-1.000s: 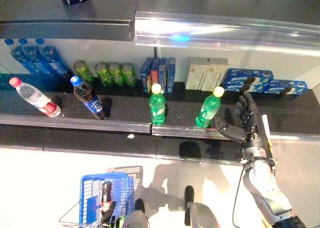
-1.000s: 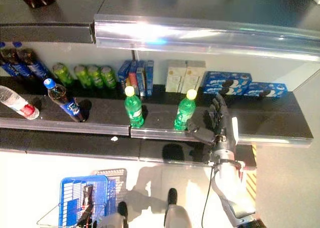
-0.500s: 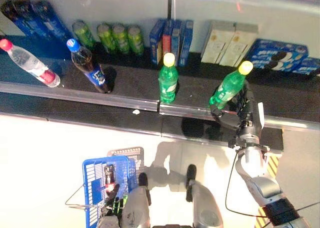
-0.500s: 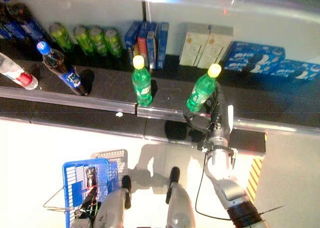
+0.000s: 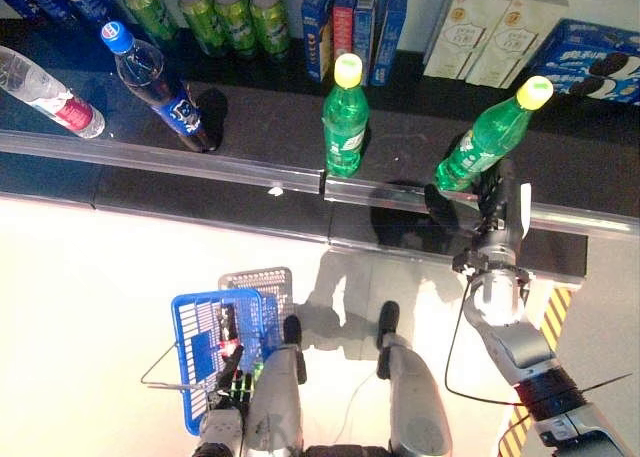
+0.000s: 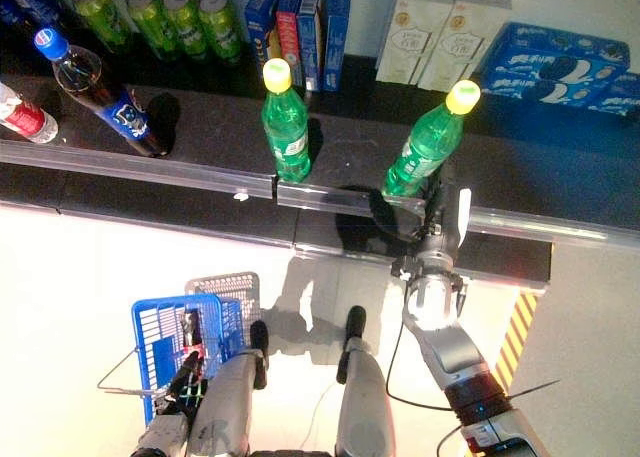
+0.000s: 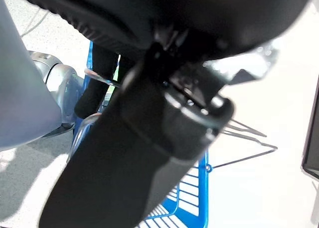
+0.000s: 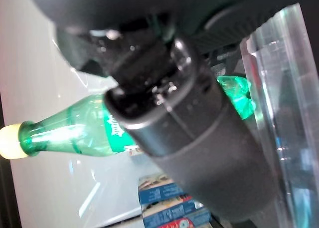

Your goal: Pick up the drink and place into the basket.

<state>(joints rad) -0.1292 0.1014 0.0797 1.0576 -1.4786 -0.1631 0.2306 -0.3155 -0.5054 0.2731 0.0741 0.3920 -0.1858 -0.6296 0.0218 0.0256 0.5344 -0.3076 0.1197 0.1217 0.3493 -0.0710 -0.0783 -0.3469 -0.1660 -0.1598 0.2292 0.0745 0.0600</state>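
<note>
Your right hand [image 5: 492,209] is at the base of the green soda bottle [image 5: 484,139], the yellow-capped one standing at the front lip of the shelf [image 5: 270,137], right of its twin green bottle [image 5: 344,122]. The thumb lies across the bottle's label in the right wrist view, but the hand is still open at the lower body. The bottle stands upright.

Handling, as a judgement: looks like full PET, so moderately heavy, smooth and a bit slippery, and the wall gives under squeeze. A low grip leaves it top-heavy. Take hold nearer the label band when you grip, never the neck.

Watch the clear rail [image 5: 250,173] at the shelf's front edge: lift over it before pulling back.

Your left hand [image 7: 149,138] is curled round the handle of the blue basket [image 5: 207,348], which hangs low, well left of the bottle.
</note>
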